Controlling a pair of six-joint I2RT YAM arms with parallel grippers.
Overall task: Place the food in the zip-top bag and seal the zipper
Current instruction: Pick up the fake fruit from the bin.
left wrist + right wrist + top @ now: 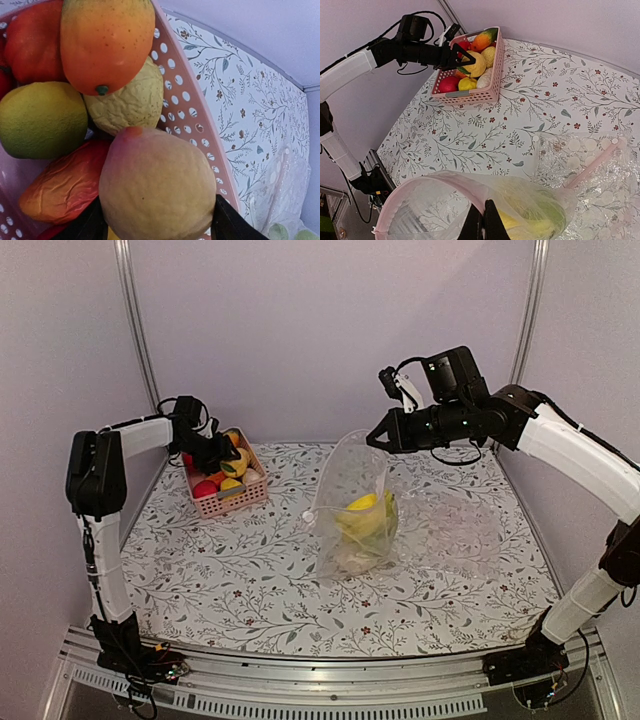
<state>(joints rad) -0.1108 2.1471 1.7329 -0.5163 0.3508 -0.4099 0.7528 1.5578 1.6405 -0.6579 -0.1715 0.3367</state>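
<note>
Left wrist view: loading step, left jaws grip a fruit in the basket, right jaws pinch the zip-top bag open; lift next.

one zip-top bag, one crinkled bag, one pink basket.

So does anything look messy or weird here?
Nothing's spilled or broken. The fruit sits in the basket or the held-up bag. The only stray thing is a crinkly second bag lying flat beside it.
</note>
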